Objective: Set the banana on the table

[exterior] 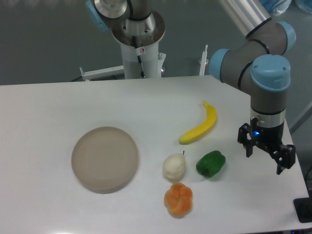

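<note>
The banana [200, 125] is slim, curved and bright yellow. It lies flat on the white table [53, 107], right of centre, with its stem tip pointing to the back. My gripper [266, 157] hangs near the table's right edge, well to the right of the banana and a little nearer the front. Its black fingers [248, 145] are spread apart and hold nothing.
A round beige plate [105, 158] sits left of centre. A white pear-like fruit [174, 166], a green pepper [210, 163] and an orange fruit [178, 199] lie in front of the banana. The robot base [139, 44] stands at the back.
</note>
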